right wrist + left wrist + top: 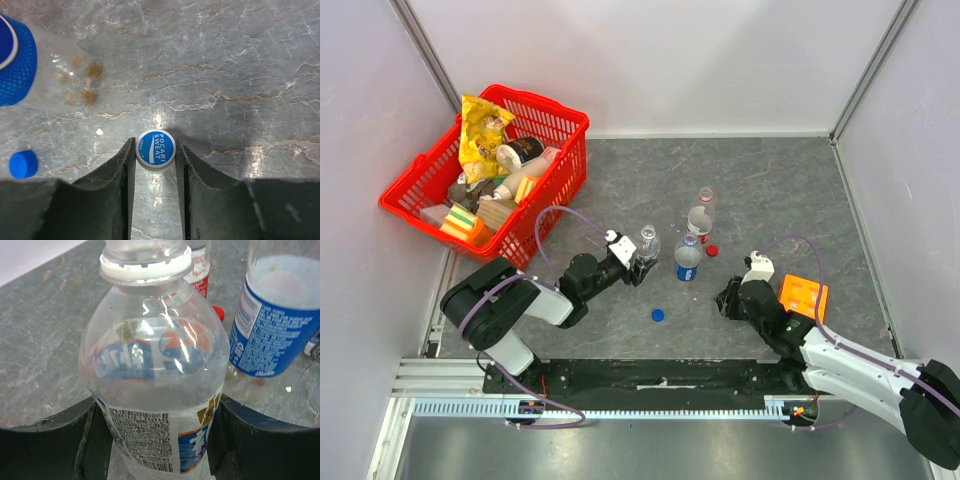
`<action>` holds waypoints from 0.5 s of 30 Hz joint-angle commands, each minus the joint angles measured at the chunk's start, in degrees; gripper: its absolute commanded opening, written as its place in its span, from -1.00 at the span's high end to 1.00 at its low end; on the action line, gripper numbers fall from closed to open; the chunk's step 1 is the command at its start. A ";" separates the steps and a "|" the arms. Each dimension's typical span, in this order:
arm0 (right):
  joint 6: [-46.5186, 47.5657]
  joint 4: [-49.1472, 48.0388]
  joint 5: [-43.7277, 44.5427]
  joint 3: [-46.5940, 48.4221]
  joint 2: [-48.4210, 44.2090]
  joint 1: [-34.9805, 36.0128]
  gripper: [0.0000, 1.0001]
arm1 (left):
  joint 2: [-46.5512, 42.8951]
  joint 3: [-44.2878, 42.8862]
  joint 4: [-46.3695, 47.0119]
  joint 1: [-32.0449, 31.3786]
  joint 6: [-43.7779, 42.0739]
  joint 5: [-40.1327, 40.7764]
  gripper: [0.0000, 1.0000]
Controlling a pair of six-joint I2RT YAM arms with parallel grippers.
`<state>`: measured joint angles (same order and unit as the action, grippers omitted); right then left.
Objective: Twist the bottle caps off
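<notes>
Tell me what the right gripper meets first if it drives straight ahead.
The white cap with the blue centre, already between the fingertips of the right gripper; past it, seemingly just bare table.

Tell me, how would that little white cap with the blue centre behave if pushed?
The small round white plastic cap with a blue centre looks light, so a nudge would probably slide it across the smooth grey table. Face up, it should not roll; on edge it likely would. Round between the jaws, it seems stiff.
</notes>
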<state>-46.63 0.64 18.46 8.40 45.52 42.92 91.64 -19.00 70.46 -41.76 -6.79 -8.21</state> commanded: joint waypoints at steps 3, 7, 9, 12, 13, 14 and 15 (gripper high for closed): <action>-0.74 -0.82 2.37 0.30 -4.03 0.06 -0.04 | 2.49 0.20 15.59 -0.25 -2.71 -2.07 0.96; -0.22 -0.73 2.20 0.21 -5.00 0.06 -0.31 | 2.94 0.28 15.76 -0.25 -2.27 -2.43 0.96; 0.05 -0.73 2.02 0.30 -5.00 0.06 -0.41 | 3.11 0.37 15.76 -0.25 -2.09 -2.52 0.96; 0.31 -0.82 1.58 0.39 -4.74 0.06 -0.48 | 3.02 0.63 15.85 -0.25 -1.92 -2.78 0.92; 0.40 -0.73 1.49 0.56 -4.65 0.06 -0.49 | 3.11 0.72 15.94 -0.25 -1.83 -2.95 0.90; 0.40 -0.82 1.41 0.47 -4.65 0.06 -0.50 | 3.02 0.90 16.11 -0.25 -1.83 -3.04 0.88; 0.40 -0.82 1.32 0.56 -4.73 0.06 -0.50 | 3.02 0.99 16.03 -0.25 -1.65 -3.22 0.85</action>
<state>-46.46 0.91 18.92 8.40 40.93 42.92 94.15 -18.65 72.62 -41.76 -6.83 -10.28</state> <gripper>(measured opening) 0.744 0.676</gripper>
